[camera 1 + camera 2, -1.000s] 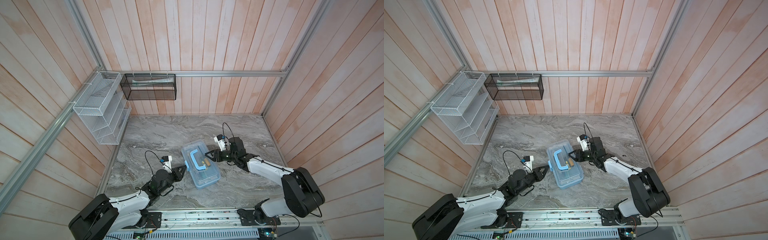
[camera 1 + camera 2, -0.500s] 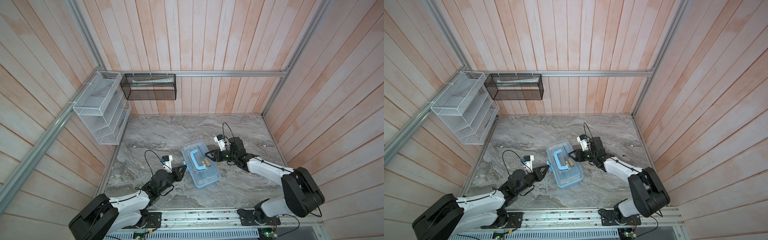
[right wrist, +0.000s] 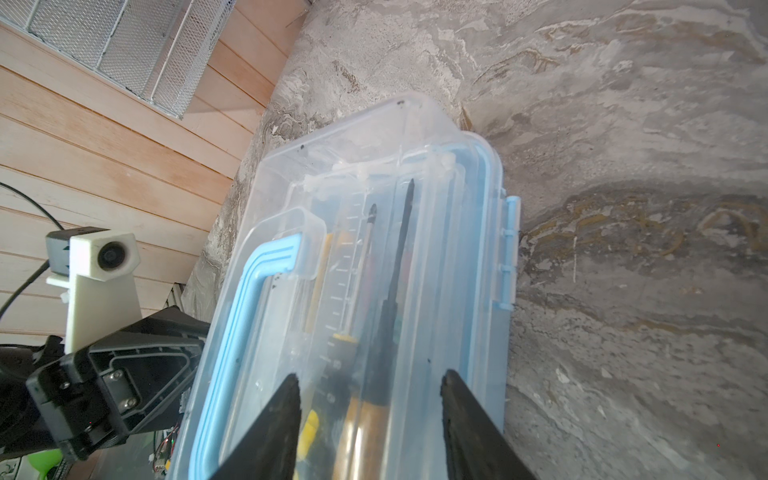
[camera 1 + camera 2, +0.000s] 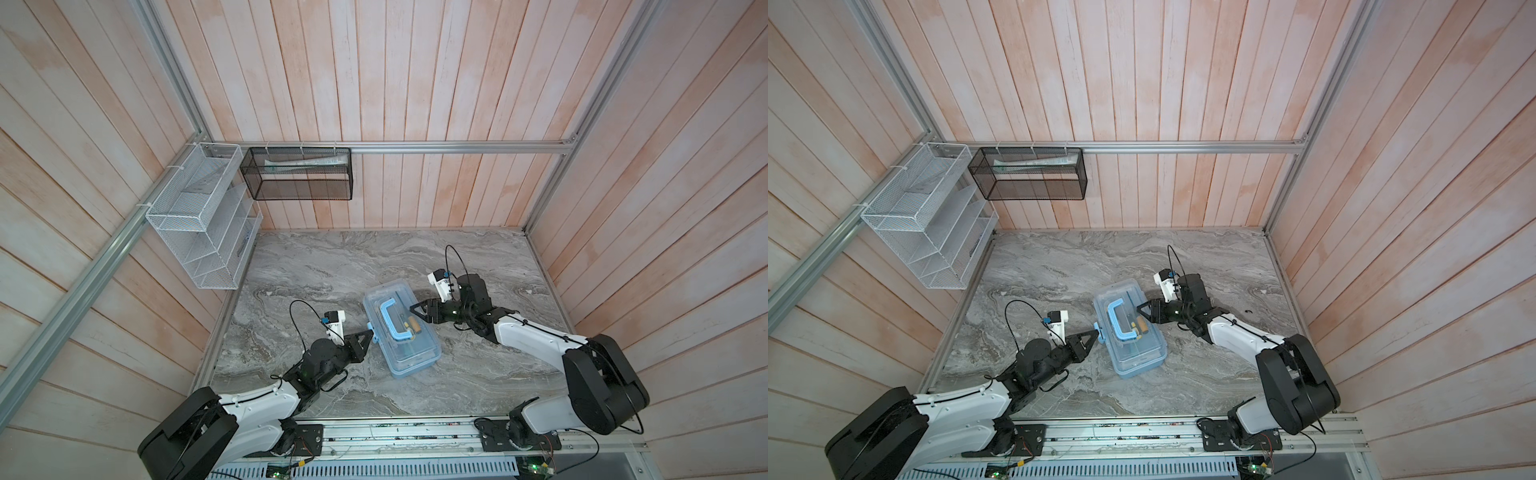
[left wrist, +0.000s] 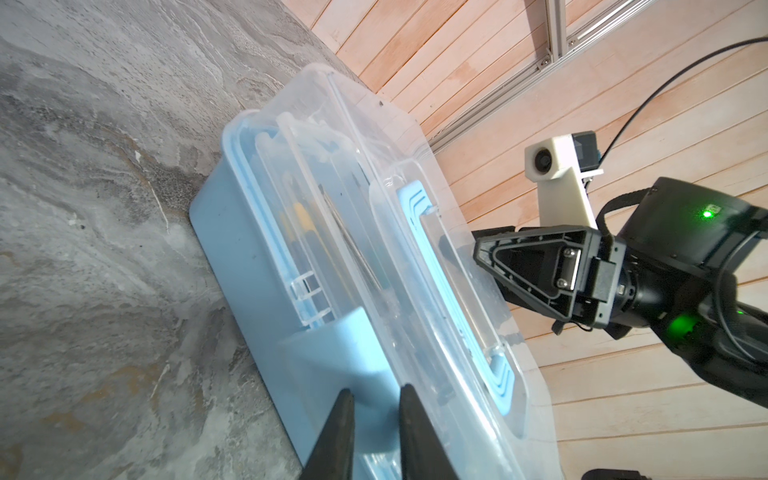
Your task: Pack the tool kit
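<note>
Left wrist view: left gripper is clamping the blue latch of the tool kit. The right gripper is waiting, jaws apart, at the lid. Slipping off risks skidding it across the worktop.

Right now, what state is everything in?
box: upright, tools inside
lid: down on box
handle: folded flat
latch: sticking out, looks unfastened
left gripper: pinching latch
right gripper: open, empty, over lid
</note>
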You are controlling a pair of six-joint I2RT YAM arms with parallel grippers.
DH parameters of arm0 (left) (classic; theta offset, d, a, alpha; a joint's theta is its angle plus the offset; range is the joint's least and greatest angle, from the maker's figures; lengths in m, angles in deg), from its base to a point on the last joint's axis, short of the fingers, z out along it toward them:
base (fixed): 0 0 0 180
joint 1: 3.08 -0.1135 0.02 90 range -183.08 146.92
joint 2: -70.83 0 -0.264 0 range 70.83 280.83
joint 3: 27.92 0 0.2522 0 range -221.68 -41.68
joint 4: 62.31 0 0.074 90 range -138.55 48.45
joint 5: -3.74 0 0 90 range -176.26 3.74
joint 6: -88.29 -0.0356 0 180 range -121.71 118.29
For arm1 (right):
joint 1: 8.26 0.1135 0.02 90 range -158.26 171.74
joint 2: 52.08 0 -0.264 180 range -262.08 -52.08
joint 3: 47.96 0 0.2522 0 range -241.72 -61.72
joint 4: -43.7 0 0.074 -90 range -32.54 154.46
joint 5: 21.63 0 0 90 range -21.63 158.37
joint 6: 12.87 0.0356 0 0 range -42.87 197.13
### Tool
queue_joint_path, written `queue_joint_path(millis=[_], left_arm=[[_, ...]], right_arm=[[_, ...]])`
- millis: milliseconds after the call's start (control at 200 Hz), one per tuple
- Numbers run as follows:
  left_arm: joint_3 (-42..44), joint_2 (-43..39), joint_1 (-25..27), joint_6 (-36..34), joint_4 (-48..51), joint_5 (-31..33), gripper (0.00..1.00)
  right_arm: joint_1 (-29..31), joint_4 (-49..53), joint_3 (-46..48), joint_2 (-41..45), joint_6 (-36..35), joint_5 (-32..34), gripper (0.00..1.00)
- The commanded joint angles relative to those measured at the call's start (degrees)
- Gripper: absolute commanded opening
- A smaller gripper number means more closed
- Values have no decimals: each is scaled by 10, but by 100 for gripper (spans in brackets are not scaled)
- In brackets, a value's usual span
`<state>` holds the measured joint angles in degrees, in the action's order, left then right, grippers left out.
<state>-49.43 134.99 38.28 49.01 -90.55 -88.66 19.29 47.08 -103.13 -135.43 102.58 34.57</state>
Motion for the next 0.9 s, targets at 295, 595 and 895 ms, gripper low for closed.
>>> queue_joint_path(millis=[295,595,895], left_arm=[[-15,33,1,-14,7,-8,21],[-19,45,1,-14,-6,-16,21],[-26,59,1,-13,-15,-24,19]], right_arm=[[5,50,10,-23,-2,-13,51],[5,53,11,-21,-5,-7,51],[5,50,10,-24,-4,-7,51]])
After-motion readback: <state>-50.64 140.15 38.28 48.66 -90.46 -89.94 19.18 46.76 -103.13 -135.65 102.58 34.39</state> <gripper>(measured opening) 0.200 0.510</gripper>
